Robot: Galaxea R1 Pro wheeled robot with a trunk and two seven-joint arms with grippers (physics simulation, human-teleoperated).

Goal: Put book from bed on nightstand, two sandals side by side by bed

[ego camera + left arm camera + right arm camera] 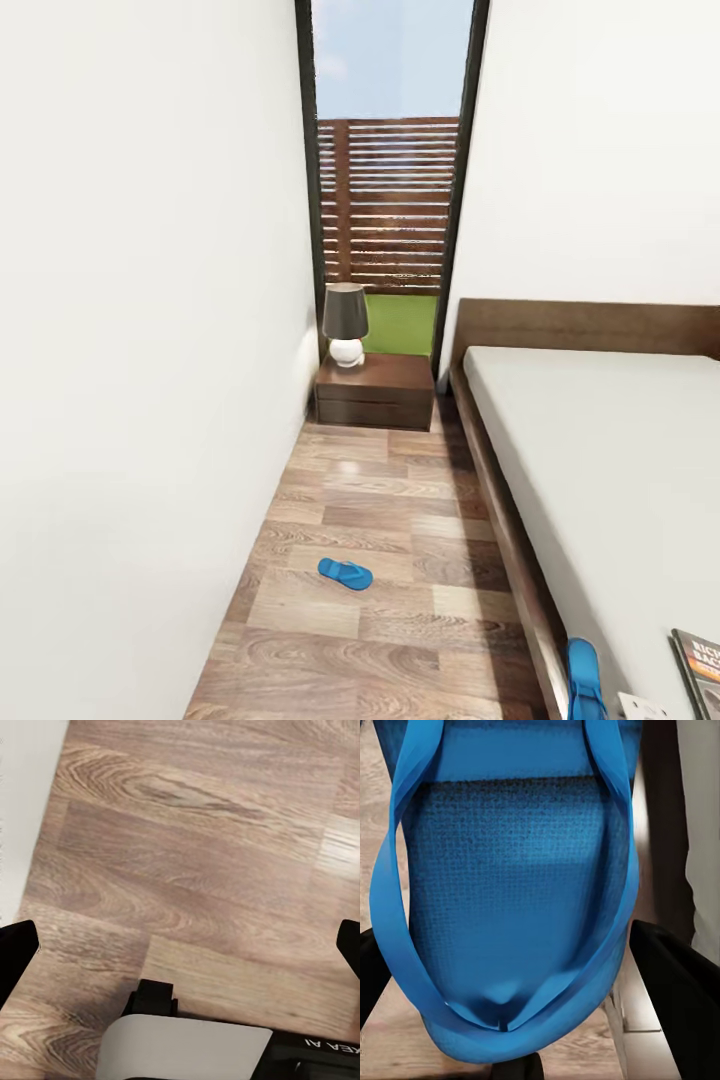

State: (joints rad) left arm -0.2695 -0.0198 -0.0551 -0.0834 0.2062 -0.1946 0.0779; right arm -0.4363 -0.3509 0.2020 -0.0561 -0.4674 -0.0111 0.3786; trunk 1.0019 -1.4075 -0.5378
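Head view looks down a narrow strip of wood-plank floor (380,500) between a white wall (150,350) and the bed (620,470), whose dark wooden frame runs along the floor's right edge and carries a plain grey mattress. At the far end of the strip stands a nightstand (375,392), dark brown with two drawer fronts, against a tall black-framed window (390,180) that shows a slatted fence and grass. A table lamp (345,322) with a dark shade and a round white base sits on the nightstand's left part. One blue sandal (345,573) lies flat on the floor, about midway across the strip and apart from the bed frame. The second sandal (583,680) shows at the lower edge of the view, over the bed frame's side rail. The book (703,672), dark-covered with white lettering, lies on the mattress near its near edge, cut off by the view's corner.

In the right wrist view the second sandal (510,892) hangs close to the camera, straps toward it, between the dark fingers (682,997) of the right gripper (510,1020), which are closed around it.

In the left wrist view the left gripper (187,949) has its fingers spread wide above bare floor planks.
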